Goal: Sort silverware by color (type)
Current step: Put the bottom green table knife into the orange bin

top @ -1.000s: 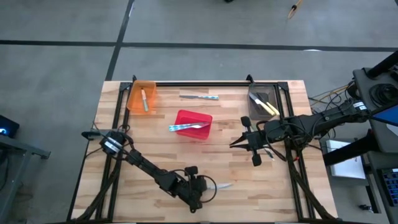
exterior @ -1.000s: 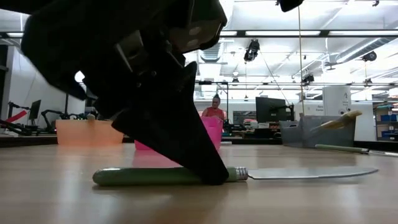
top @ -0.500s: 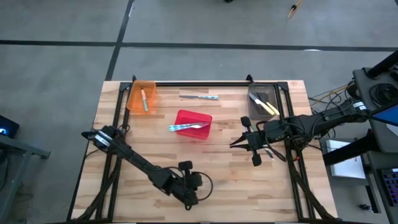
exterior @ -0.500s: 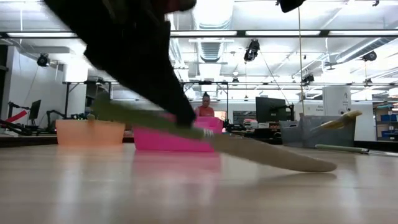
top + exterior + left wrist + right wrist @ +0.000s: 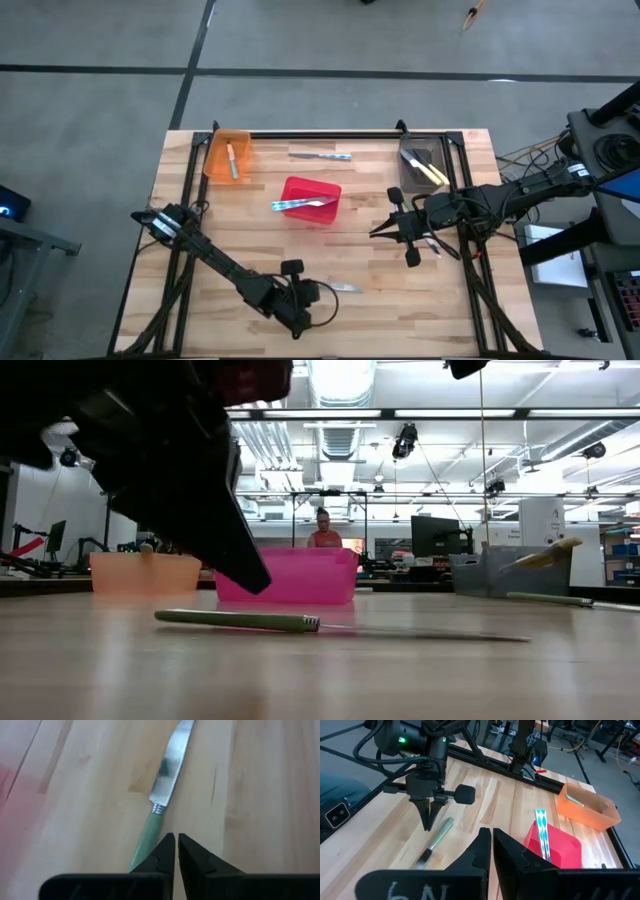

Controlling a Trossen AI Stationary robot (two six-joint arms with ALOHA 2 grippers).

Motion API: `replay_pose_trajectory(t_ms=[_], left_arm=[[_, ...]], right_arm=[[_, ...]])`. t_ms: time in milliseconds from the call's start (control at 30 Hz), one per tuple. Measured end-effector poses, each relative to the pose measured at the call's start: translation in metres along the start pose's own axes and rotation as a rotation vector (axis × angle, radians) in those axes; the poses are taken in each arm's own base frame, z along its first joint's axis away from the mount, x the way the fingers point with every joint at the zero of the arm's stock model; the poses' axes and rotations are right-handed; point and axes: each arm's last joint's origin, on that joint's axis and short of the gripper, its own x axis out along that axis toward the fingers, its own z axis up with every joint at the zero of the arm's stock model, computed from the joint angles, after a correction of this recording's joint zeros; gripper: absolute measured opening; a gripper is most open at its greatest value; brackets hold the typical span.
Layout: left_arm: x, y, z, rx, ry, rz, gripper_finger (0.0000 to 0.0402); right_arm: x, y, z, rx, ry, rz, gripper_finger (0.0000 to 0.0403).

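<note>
A green-handled knife (image 5: 335, 288) lies flat on the wood near the table's near edge, also seen as the knife (image 5: 159, 805) (image 5: 235, 620) (image 5: 437, 840). My left gripper (image 5: 303, 298) (image 5: 176, 840) is shut, points down, and hangs just above the knife's handle, clear of it in the low view. My right gripper (image 5: 378, 232) (image 5: 491, 837) is shut and waits over the table's right part. Light blue utensils (image 5: 302, 204) rest across the red bin's rim. Yellow-handled ones (image 5: 432, 172) lean in the grey bin. One utensil (image 5: 232, 160) lies in the orange bin.
The orange bin (image 5: 240, 138) stands at the far left, the red bin (image 5: 325, 215) mid-table and the grey bin (image 5: 412, 180) at the far right. A blue-handled utensil (image 5: 322, 155) lies loose by the far edge. A black frame rail (image 5: 320, 134) runs along that edge.
A second ago my left gripper's shut fingers were down on the knife's handle. Half a second ago the knife stood tilted, handle up and blade tip on the wood. Now it lies flat again, shifted a little left and farther from the near edge. The gripper has risen off it and moved left.
</note>
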Motion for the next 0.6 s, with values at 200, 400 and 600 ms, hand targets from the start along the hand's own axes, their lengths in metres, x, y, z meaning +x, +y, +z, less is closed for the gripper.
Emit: replay_pose_trajectory(t_ms=[200,400,600], left_arm=[[0.001,0.004,-0.002,0.046,-0.023,0.052,0.0052],[0.013,0.012,-0.013,0.150,-0.061,0.052,0.0116],[0.018,0.025,-0.023,0.191,-0.167,-0.004,0.0149]], right_arm=[[0.000,0.000,0.001,-0.003,-0.006,-0.001,0.0009],[0.000,0.000,0.001,-0.010,-0.007,-0.001,0.0009],[0.002,0.001,-0.002,0.009,-0.026,-0.005,0.0009]])
